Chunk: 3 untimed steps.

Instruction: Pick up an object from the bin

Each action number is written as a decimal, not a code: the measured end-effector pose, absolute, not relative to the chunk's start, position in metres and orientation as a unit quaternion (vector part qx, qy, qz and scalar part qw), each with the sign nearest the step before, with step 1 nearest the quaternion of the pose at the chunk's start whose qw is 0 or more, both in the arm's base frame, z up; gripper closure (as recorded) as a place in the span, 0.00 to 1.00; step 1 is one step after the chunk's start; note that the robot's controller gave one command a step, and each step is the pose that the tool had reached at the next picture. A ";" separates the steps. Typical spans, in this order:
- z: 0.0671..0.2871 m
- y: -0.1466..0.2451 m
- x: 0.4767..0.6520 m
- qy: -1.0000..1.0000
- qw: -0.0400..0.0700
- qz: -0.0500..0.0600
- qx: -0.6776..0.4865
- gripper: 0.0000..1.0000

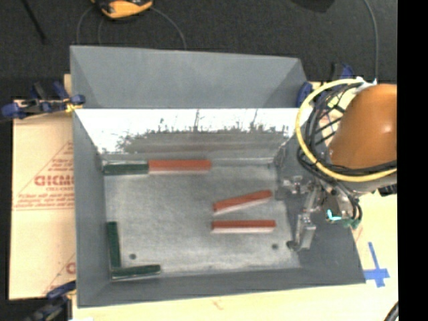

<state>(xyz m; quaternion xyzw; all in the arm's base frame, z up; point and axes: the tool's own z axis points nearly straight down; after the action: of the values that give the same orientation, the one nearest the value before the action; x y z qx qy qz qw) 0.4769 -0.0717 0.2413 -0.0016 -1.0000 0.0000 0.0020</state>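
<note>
A single camera looks down from overhead, tilted a little, near enough that the grey bin [200, 85] spans most of the frame; its far wall lies toward 12 o'clock, and the arm [364, 129] enters from 3 o'clock.

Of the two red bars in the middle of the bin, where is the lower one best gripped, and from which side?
Take the lower red bar at its middle, across its narrow width, coming down from above. It lies flat, long and thin, with both long sides free; the tilted red bar beside it lies apart. The pincer is near its right end.
</note>
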 end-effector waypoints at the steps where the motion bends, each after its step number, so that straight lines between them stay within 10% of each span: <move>1: 0.245 -0.072 0.479 -1.000 -0.002 0.001 0.000 0.00; 2: 0.205 -0.043 0.503 -0.999 -0.005 0.000 -0.045 0.00; 3: 0.130 0.020 0.483 -0.991 -0.003 -0.001 -0.131 0.00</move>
<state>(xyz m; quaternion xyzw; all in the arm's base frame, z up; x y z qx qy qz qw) 0.4829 0.0200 0.1299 -0.1306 -0.9914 -0.0006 -0.0034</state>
